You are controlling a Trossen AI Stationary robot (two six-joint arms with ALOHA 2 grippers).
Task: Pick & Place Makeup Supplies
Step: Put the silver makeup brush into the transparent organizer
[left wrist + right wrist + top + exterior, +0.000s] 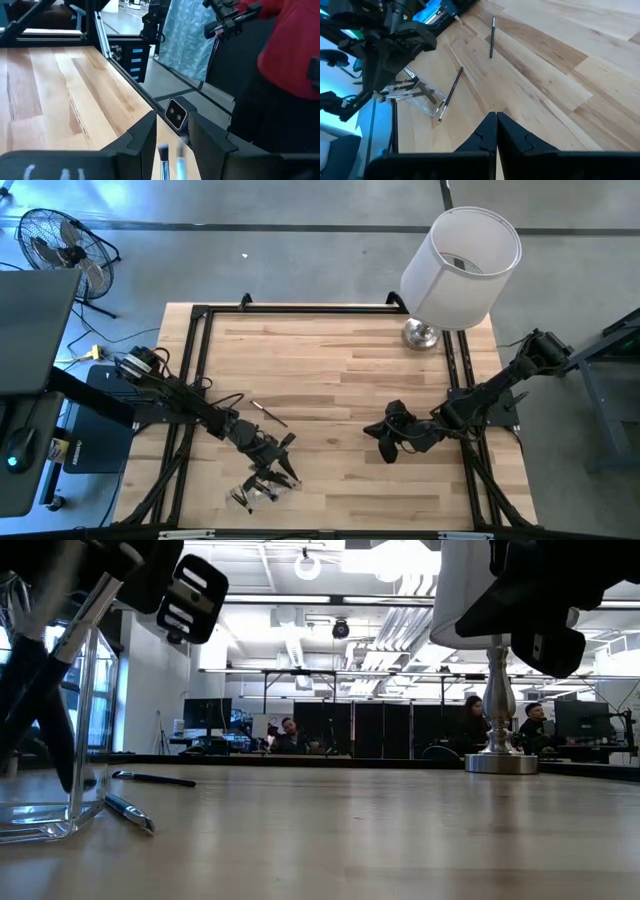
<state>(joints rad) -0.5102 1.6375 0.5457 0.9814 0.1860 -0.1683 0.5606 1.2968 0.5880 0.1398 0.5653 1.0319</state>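
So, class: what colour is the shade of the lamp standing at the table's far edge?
White. The lamp shade shows best in the high view.
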